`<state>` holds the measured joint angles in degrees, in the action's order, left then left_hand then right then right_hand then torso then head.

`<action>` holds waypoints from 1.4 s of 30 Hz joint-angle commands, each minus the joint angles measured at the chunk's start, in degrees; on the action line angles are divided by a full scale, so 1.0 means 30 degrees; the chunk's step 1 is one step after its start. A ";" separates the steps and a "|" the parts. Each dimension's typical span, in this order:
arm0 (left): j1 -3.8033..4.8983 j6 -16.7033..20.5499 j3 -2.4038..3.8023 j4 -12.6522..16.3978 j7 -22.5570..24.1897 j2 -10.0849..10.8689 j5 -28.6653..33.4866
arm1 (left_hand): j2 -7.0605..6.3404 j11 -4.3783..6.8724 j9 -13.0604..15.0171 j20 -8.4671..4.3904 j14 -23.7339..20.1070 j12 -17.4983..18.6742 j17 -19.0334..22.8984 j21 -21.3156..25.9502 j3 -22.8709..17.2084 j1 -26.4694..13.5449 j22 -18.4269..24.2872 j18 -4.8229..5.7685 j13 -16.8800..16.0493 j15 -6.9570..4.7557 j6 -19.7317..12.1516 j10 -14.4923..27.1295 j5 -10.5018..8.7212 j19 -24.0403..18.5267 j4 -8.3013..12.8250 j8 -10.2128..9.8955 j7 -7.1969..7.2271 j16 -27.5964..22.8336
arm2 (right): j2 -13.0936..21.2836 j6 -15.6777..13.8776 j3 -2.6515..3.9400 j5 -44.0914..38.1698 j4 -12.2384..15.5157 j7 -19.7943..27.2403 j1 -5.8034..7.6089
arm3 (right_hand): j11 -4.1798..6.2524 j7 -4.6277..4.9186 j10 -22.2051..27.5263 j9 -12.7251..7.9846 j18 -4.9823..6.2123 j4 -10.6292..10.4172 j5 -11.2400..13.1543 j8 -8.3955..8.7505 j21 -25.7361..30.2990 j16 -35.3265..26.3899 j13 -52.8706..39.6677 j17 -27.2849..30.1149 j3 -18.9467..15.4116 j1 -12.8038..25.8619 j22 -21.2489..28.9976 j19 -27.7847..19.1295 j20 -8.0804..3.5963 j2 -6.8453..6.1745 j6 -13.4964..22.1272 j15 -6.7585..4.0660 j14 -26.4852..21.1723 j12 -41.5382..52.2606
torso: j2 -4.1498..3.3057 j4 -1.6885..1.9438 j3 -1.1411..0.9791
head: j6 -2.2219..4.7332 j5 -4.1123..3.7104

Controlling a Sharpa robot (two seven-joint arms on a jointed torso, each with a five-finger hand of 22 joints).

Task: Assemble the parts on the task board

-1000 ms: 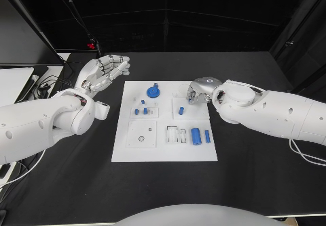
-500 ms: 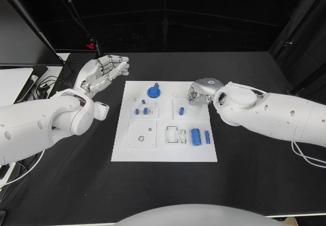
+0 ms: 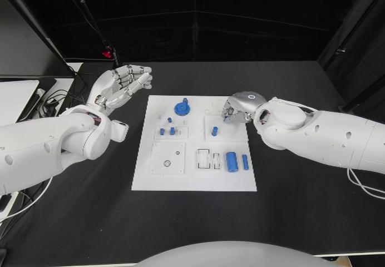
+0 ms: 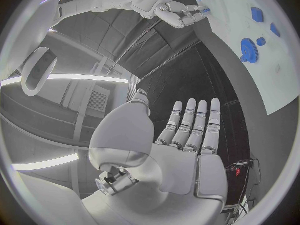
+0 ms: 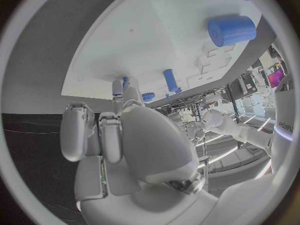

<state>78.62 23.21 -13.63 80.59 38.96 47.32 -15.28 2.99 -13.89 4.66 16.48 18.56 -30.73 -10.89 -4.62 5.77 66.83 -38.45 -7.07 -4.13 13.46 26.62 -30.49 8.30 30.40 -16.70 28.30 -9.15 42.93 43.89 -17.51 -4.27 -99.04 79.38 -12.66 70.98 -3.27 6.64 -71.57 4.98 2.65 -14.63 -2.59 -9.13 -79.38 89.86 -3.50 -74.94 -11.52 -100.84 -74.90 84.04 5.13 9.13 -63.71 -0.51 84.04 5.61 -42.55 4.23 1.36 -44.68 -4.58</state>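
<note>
The white task board (image 3: 195, 172) lies mid-table. On it are a blue gear (image 3: 182, 107), small blue pieces (image 3: 166, 132), a short blue peg (image 3: 214, 131), a thick blue cylinder (image 3: 232, 161) and a slim blue piece (image 3: 245, 162). My right hand (image 3: 235, 109) hovers over the board's far right part, just beyond the peg, fingers curled in with a small blue piece held between them (image 5: 109, 135). The cylinder (image 5: 231, 30) and peg (image 5: 170, 80) lie ahead of it. My left hand (image 3: 120, 83) is raised off the board's far left corner, palm bare and fingers stretched out (image 4: 187, 135).
A pale desk with cables (image 3: 36, 97) borders the table's left edge. Black table (image 3: 305, 222) surrounds the board on all sides. The board's near left square (image 3: 167, 158) carries a small ring mark.
My right forearm and hand have shifted slightly to the right above the board's far right part. The left hand and the other parts have stayed where they were.
</note>
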 commanded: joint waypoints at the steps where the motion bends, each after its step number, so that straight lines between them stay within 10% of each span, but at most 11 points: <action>1: 0.0027 -0.0132 0.0019 0.0009 0.0538 0.0006 0.0067 | 0.0160 -0.0012 -0.0033 0.0023 -0.0161 -0.0147 0.0068 -0.0089 0.0129 0.0039 0.0032 0.0092 0.0037 -0.0032 -0.0126 0.0187 0.0131 0.0103 0.0007 0.0170 -0.2371 0.0115 | 0.0070 -0.0635 0.0032 -0.0314 0.0076 -0.0008 0.0064 | -0.0044 -0.0019 -0.0159 0.0050 -0.0121 0.0041 -0.0040 -0.0065 -0.0094 0.0047 0.0007 -0.5020 0.0136 -0.0140 -0.3790 0.0762 0.0100 0.0011 -0.0163 -0.0003 0.1986 -0.0102 | -0.0008 0.0002 -0.0005 | -0.0024 -0.0007; 42: 0.0026 -0.0059 0.0019 -0.0182 0.0536 -0.0071 0.0067 | 0.0191 -0.0014 -0.0046 0.0022 -0.0176 -0.0212 0.0134 -0.0093 0.0192 0.0091 0.0053 0.0091 0.0046 -0.0031 -0.0158 0.0216 0.0192 0.0114 0.0010 0.0232 -0.2372 0.0175 | 0.1228 -0.1774 0.0076 0.0374 0.1488 0.0320 0.0091 | -0.0030 -0.0036 -0.0371 0.0066 -0.0131 -0.0047 -0.0040 -0.0028 -0.0138 0.0047 0.0012 -0.5020 0.0158 -0.0113 -0.3810 0.0794 0.0081 -0.0194 -0.0349 -0.0026 0.1986 -0.0478 | 0.0003 0.0017 0.0006 | -0.0036 -0.0032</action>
<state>78.61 23.20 -13.63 80.05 38.96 47.17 -15.27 3.20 -13.82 4.61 16.48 18.37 -31.01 -10.53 -4.62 6.08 67.05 -38.34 -7.07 -4.08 13.26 26.63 -30.15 8.50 30.40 -16.71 28.62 -9.14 43.20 47.51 -21.32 -4.10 -98.22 83.53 -12.28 71.11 -3.28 6.63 -72.38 5.01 2.65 -14.61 -2.49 -9.10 -79.59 89.86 -3.50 -74.94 -11.16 -100.97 -74.90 84.04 5.13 9.12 -64.31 -0.51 84.04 4.54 -42.56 4.29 1.37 -44.80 -4.74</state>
